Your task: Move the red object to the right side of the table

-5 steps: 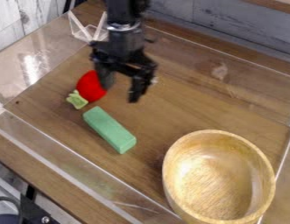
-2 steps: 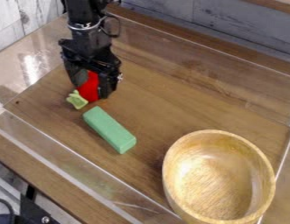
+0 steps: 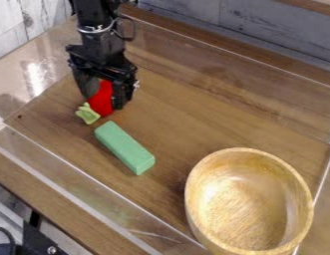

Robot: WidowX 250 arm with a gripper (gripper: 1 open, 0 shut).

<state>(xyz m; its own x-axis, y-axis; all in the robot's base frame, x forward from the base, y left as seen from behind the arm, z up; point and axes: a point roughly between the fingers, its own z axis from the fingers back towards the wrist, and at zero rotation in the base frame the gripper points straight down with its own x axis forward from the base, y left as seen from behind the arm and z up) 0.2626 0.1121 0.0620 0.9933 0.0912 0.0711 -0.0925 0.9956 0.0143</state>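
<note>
Camera view: brown wood-grain table (image 3: 247,110) filling frame, low clear acrylic walls edging it. One round wooden bowl (image 3: 248,200) sitting lower right, holding nothing. One green block (image 3: 125,146) lying left of centre. One red object (image 3: 101,97) lying upper left, yellow-green tip pointing lower left. Pincer (image 3: 105,98) pointing straight down, fingers standing wide apart, straddling red object, gripping nothing.

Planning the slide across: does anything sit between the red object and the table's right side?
No. The green block lies just in front of the red object, and the wooden bowl fills the near right corner. The far strip of the table looks bare. The open claw straddles the red object.
</note>
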